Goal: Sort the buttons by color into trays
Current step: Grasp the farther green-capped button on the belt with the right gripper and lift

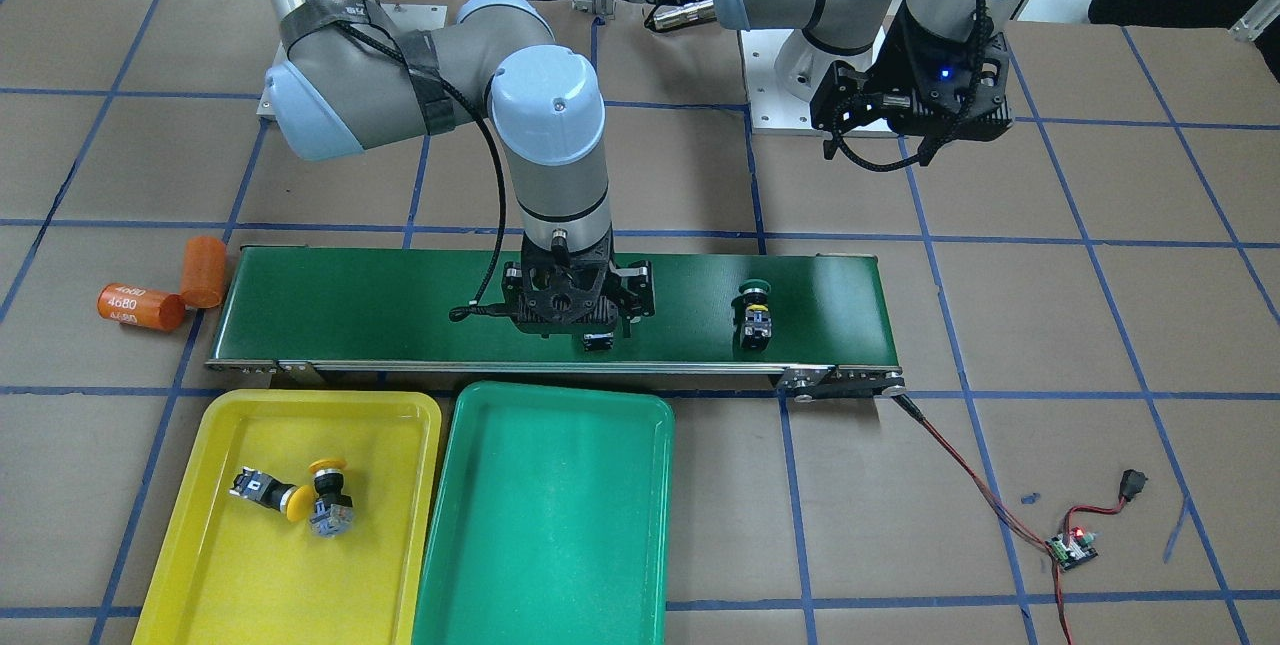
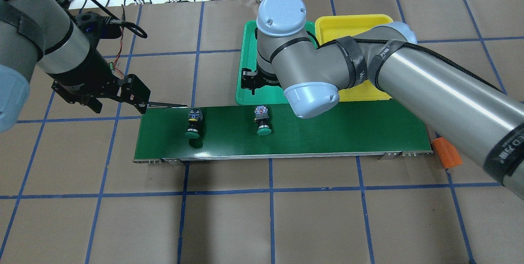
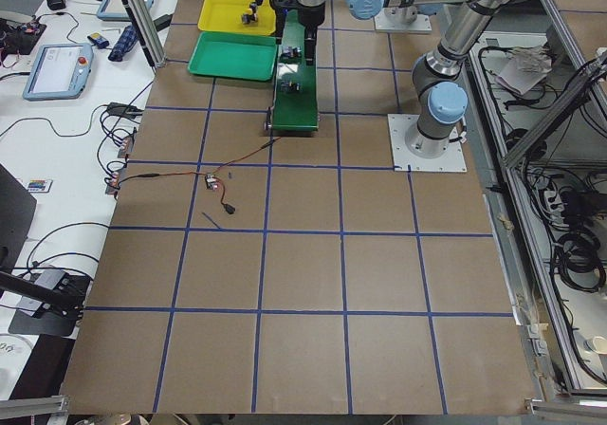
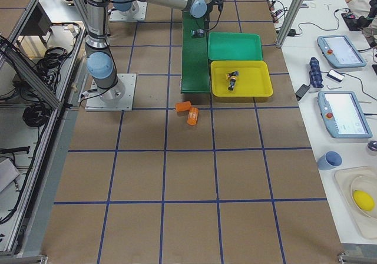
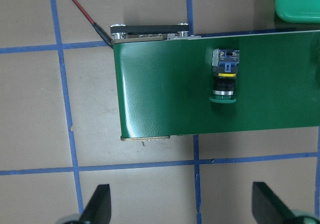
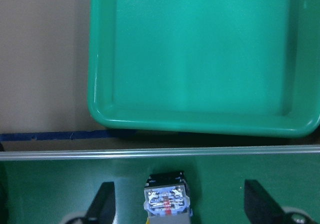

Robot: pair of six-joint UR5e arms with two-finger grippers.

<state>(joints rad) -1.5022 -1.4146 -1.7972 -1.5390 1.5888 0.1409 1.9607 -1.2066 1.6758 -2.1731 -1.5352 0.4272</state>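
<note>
The right claw [image 6: 179,204] hangs over the long dark-green conveyor belt [image 2: 327,133]. Its fingers are spread wide on either side of a green-capped push-button switch [image 6: 167,203] lying on the belt, well clear of it. A second green-capped button [image 1: 755,310] lies further along the belt, toward the left arm's end. The left claw [image 5: 182,206] hovers wide open, holding nothing, above the brown table [image 5: 35,109] just off that end. Two yellow-capped buttons [image 1: 328,500] lie close together in the shallow yellow plastic tray [image 1: 250,605], beside the green plastic tray [image 1: 545,545].
</note>
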